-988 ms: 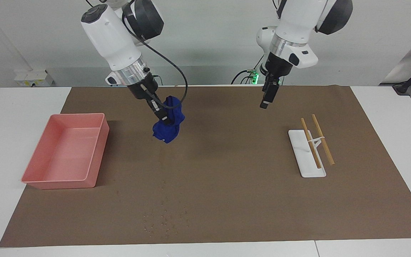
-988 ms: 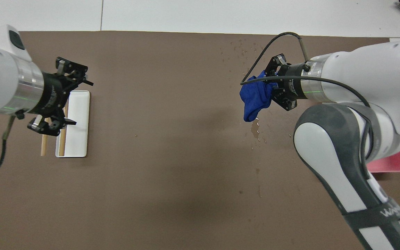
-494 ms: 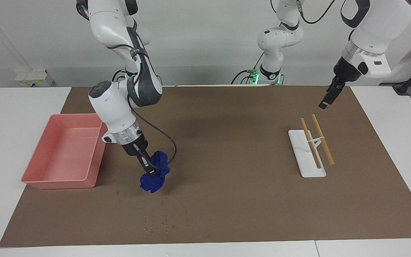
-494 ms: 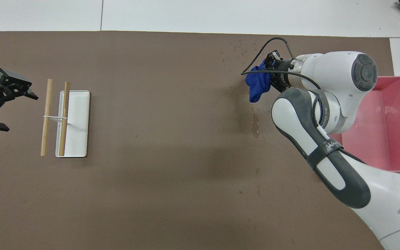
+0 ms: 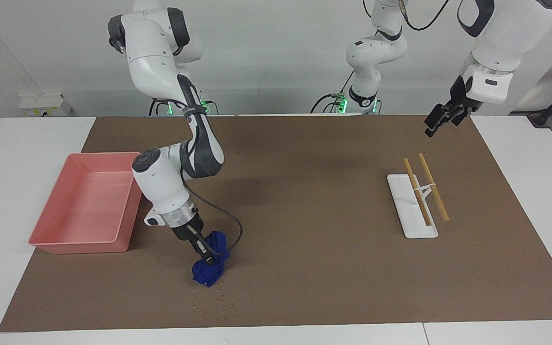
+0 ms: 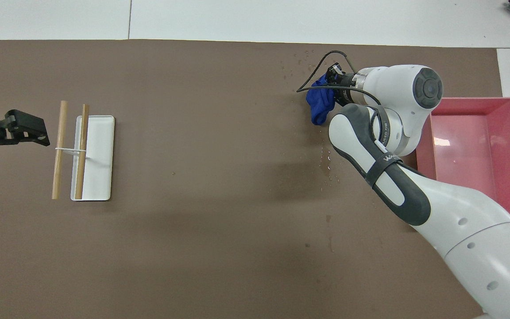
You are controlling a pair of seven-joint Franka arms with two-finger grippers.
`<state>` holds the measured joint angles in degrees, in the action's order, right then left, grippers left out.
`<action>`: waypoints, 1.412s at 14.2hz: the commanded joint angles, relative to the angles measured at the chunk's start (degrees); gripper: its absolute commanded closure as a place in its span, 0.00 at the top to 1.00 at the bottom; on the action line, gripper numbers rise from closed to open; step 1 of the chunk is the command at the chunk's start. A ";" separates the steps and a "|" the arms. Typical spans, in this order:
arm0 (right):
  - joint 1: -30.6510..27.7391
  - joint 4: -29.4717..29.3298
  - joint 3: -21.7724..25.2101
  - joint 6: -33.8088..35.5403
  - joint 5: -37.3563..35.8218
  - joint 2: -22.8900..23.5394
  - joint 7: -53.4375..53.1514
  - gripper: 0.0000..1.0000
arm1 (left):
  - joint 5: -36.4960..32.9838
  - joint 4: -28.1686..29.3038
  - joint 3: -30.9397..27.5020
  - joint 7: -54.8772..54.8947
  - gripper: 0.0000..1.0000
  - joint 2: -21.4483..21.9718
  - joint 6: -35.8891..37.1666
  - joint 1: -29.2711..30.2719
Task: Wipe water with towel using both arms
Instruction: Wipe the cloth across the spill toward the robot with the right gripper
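The towel (image 5: 210,271) is a small deep-blue cloth gathered into a crumpled, soft lump with irregular folds; its lower part hangs below the grip and reaches the brown mat (image 5: 304,201), as far as the facing view shows. It sits just beside a scatter of water droplets (image 5: 221,299), which lie farther from the robots than the towel, near the mat edge. In the overhead view the towel (image 6: 319,104) shows as a folded blue bundle partly covered by the wrist above it. The right end effector (image 5: 205,255) is clamped on the upper part of the towel, its fingers closed into the fabric, and it points steeply down toward the mat. A black cable (image 5: 230,225) loops from the wrist beside the cloth. The right arm (image 5: 173,182) extends from its base down over the mat, passing next to the pink tray (image 5: 46,225), which rests toward the right arm's end of the worktop (image 5: 7,158) and is much larger than the towel. Toward the left arm's end, a white flat tray (image 5: 403,213) carries two wooden sticks (image 5: 424,189) joined by a white band. The left end effector (image 5: 438,120) waits in the air over the mat near its edge, with its fingers apart and holding nothing.
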<state>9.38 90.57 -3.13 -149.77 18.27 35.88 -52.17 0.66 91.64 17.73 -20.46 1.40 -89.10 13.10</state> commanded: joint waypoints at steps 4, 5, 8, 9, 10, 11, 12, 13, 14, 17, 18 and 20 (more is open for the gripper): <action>1.07 5.93 -0.48 -0.44 -0.61 -1.25 1.63 0.00 | -1.27 4.42 -0.16 7.37 1.00 2.29 -3.45 -3.52; 1.16 7.33 -0.48 -0.44 -0.61 -1.86 1.72 0.00 | -1.27 4.86 -0.16 7.45 1.00 2.29 -3.71 -4.05; 1.34 13.30 -0.48 -0.61 -0.61 -4.58 1.72 0.00 | -1.36 5.57 -0.16 9.30 1.00 3.08 -1.62 -4.32; 1.43 15.84 -0.48 -0.61 -0.61 -5.90 1.72 0.00 | -1.45 5.05 -0.16 9.39 1.00 3.08 0.57 -4.32; 1.43 17.87 -0.48 -0.53 -0.61 -7.13 1.63 0.00 | -2.14 4.61 0.02 10.00 1.00 3.08 2.42 -4.40; 1.43 19.98 -0.48 -0.53 -0.61 -8.71 1.55 0.00 | -2.93 4.08 0.19 10.53 1.00 3.08 3.74 -5.27; 1.43 22.09 -0.56 -0.44 -0.52 -10.29 1.02 0.00 | -3.46 3.99 0.11 10.53 1.00 3.08 5.06 -6.41; 1.51 24.28 -0.56 -0.44 -0.52 -11.87 0.50 0.00 | -3.38 3.99 0.19 10.44 1.00 3.26 5.51 -6.69; 2.21 27.09 -0.56 -0.44 -0.34 -13.80 0.40 0.00 | -3.29 4.08 0.37 10.01 1.00 3.52 5.42 -7.38; 2.48 33.61 -0.56 -0.18 -0.25 -17.94 -3.01 0.00 | -2.86 3.99 0.37 9.56 1.00 3.52 5.34 -8.97; 2.57 35.45 -0.56 0.00 -0.25 -18.91 -4.16 0.00 | -2.85 4.16 0.28 9.48 1.00 3.61 5.34 -9.67; 2.57 38.88 -0.48 0.09 -0.17 -20.76 -4.26 0.00 | -3.38 3.12 0.02 9.39 1.00 3.52 5.42 -9.24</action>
<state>11.96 120.73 -3.43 -150.34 18.40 16.85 -55.70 -1.53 94.91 18.61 -10.93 3.96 -84.40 4.30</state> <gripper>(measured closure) 0.850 0.000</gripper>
